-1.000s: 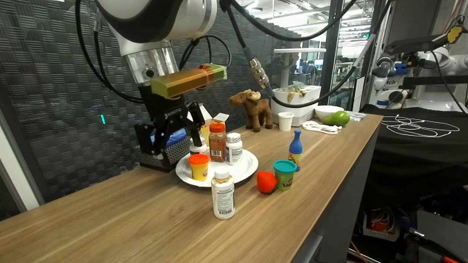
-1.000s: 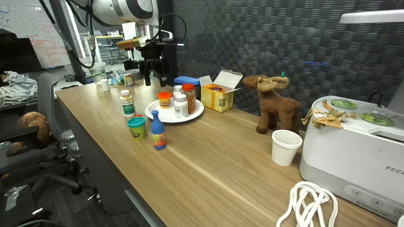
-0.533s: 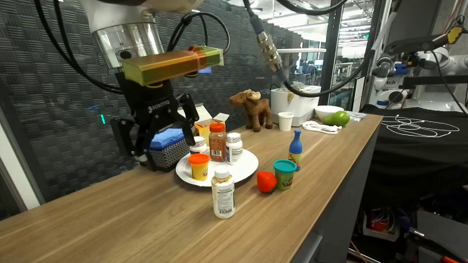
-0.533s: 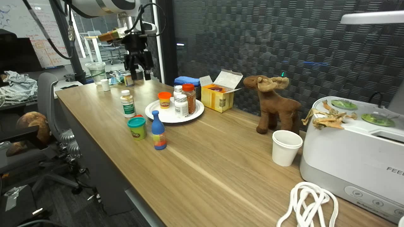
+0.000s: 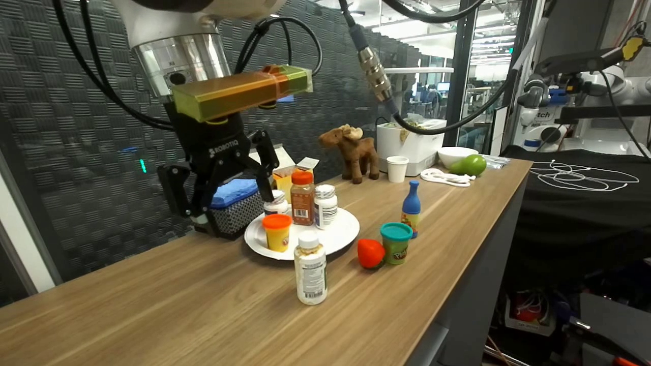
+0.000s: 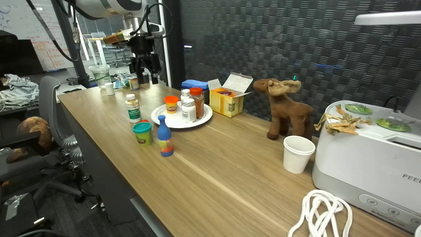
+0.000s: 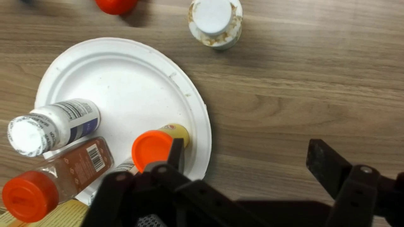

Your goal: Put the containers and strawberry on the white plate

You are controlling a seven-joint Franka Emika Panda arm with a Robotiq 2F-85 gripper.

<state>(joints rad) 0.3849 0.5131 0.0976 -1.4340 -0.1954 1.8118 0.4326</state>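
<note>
One claw [image 7: 249,157]: released, with jaws spread wide, hanging above the counter [image 7: 284,94].
White plate [image 7: 135,83]: on the counter, lower than the claw and off beside it; bearing the next four.
Orange-lidded tub [image 7: 153,146]: on the plate, near the claw and partly covered by it in the wrist view; lidded, with contents hidden.
Red-capped bottle [image 7: 71,173]: on the plate, farther from the claw than the orange-lidded tub; clear toward the cap, reddish brown below, from contents or label hard to tell.
White pill bottle [image 7: 56,126]: on the plate beside the red-capped bottle, farther from the claw; capped, with contents hidden.
Second white bottle [image 5: 276,206]: on the plate, mostly blocked by the claw in the wrist view.
Green-labelled bottle [image 7: 216,23]: on the counter, out past the claw in the wrist view; smeared brownish around the shoulder.
Strawberry [image 5: 371,252]: off the plate, well apart from the claw, just beside the teal-lidded tub [image 5: 396,245].
Teal-lidded tub: on the counter, well apart from the claw; lidded, with contents hidden.
Blue bottle [image 5: 411,208]: near the teal-lidded tub, farther from the claw.
Yellow box [image 6: 227,104]: near the plate, apart from the claw; open-flapped, with something orange and purple inside.
</note>
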